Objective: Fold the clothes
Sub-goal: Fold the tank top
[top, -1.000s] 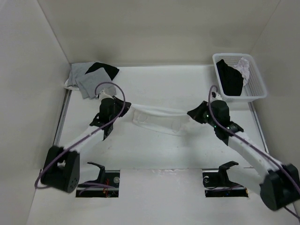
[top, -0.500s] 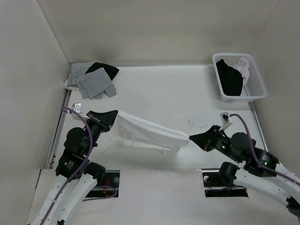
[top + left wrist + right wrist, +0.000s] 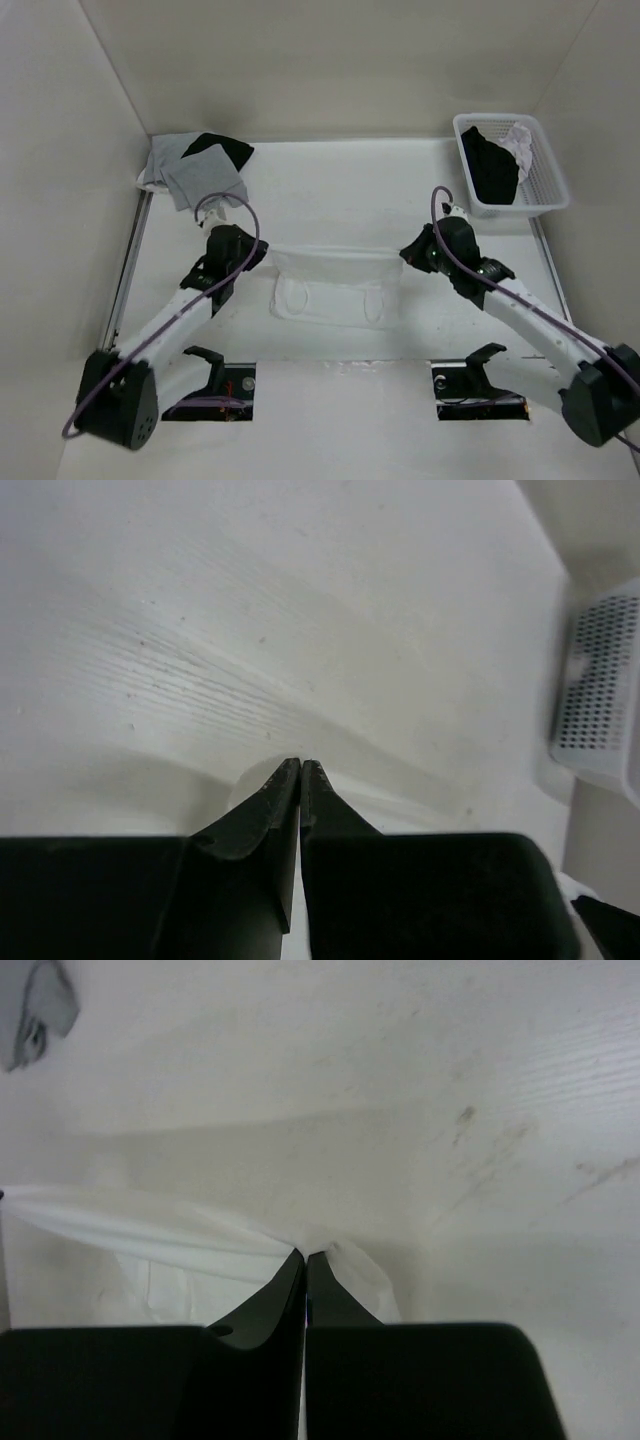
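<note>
White top point(image 3: 333, 283) spread mid worktop point(image 3: 340, 190); I have left gripper point(image 3: 264, 252) and right gripper point(image 3: 406, 250) pinched shut on its far corners, so that edge lies taut for folding.

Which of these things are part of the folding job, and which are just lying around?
Job: white camisole, pinched by left gripper and right gripper.
Also part of the job: grey and black garments; mesh basket with its cloths.
</note>
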Motion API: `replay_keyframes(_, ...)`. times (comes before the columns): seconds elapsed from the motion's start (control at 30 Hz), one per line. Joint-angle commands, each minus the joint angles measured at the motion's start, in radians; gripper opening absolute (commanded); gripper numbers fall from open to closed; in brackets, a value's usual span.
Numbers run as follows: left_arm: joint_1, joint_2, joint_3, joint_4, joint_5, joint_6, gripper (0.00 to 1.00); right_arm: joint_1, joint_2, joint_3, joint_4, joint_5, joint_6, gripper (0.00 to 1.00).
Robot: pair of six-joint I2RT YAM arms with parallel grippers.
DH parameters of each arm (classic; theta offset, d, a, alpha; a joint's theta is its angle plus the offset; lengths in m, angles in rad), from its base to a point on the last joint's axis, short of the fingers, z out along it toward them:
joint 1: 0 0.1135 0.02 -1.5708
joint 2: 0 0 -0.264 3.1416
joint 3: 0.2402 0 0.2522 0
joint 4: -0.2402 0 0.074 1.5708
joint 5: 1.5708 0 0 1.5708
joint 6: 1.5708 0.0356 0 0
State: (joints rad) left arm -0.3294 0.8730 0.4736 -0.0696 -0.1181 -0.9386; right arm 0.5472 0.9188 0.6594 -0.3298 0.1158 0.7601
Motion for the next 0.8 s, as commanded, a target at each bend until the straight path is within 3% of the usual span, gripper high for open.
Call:
replay_keyframes(0.0,0.019,0.266,0.083,0.362,0.002,0.017,0.01,-0.124,0.18,0.022,0.296,-0.191,-0.067,0.0)
replay_keyframes(0.17,0.023,0.616,0.288,0.485,0.003,0.011,0.01,-0.262,0.483,0.146,0.408,-0.292,-0.082,0.01)
replay_keyframes(0.37,0.039,0.805,0.447,0.495,0.032,0.008,0.01,-0.33,0.666,0.235,0.463,-0.315,-0.056,0.01)
replay_keyframes(0.5,0.037,0.776,0.409,0.508,0.052,-0.003,0.01,-0.327,0.651,0.197,0.491,-0.308,-0.048,0.0)
replay_keyframes(0.77,0.062,0.661,0.211,0.567,0.133,-0.045,0.01,-0.287,0.421,-0.026,0.543,-0.288,-0.015,0.0)
